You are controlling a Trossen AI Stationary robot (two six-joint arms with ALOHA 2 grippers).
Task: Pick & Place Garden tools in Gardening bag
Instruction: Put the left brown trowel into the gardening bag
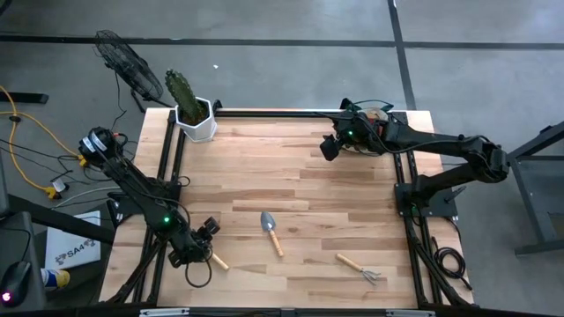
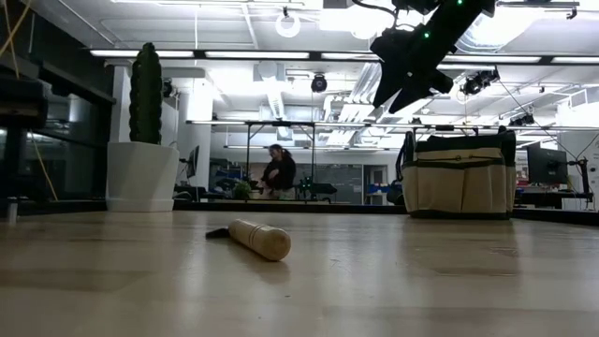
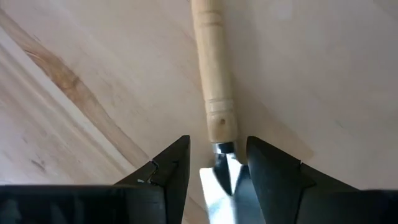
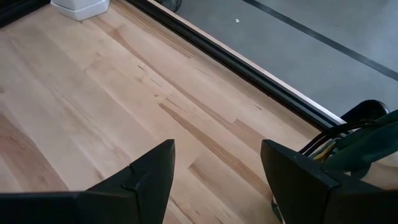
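A trowel with a wooden handle (image 3: 211,68) lies on the table near its front left; its handle end also shows in the high view (image 1: 218,261). My left gripper (image 3: 217,163) is open and low over it, pointing down, one finger on each side of the metal neck (image 3: 225,155), with a gap on both sides. A second trowel (image 1: 271,231) lies mid-table and a small rake (image 1: 359,267) lies at the front right. The tan gardening bag (image 2: 459,178) stands at the far right, mostly under my right arm. My right gripper (image 4: 217,180) (image 1: 328,145) is open and empty, up in the air beside the bag.
A white pot with a cactus (image 1: 196,119) stands at the table's far left corner. A dark metal frame rail (image 4: 249,68) runs along the far edge. A person (image 2: 278,173) shows far off in the room behind the table.
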